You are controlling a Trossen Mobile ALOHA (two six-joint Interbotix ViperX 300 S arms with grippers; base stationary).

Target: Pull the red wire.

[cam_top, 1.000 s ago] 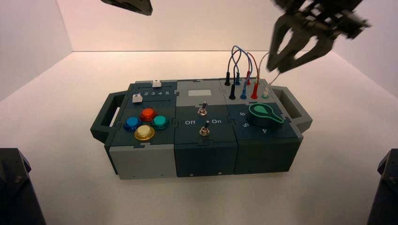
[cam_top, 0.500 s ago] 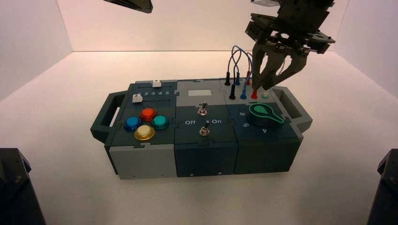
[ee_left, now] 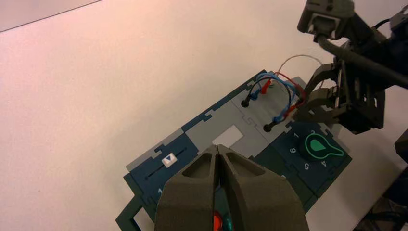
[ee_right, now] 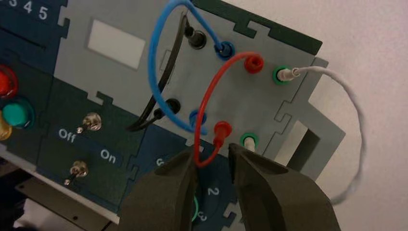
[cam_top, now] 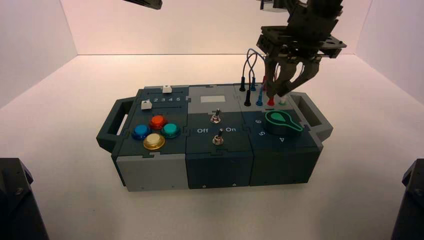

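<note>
The red wire (ee_right: 212, 85) loops between two red plugs in the grey socket panel at the box's right rear. Its near plug (ee_right: 222, 129) also shows in the high view (cam_top: 270, 100). My right gripper (ee_right: 214, 155) is open just above that near plug. The low bend of the red wire lies between its fingers, with a gap only on the right side. In the high view the right gripper (cam_top: 279, 91) hangs over the sockets. My left gripper (ee_left: 217, 152) is shut and empty, parked high above the box's left half.
A blue wire (ee_right: 155, 57), a black wire (ee_right: 166, 82) and a white wire (ee_right: 353, 110) are plugged in beside the red one. A green knob (cam_top: 281, 120) sits just in front of the sockets. Two toggle switches (cam_top: 216, 128) stand at mid-box and coloured buttons (cam_top: 155, 131) at the left.
My right gripper has moved left and down from beside the box's right rear to right over the sockets. Its fingers have stayed open above the near red plug. The left arm has not moved.
</note>
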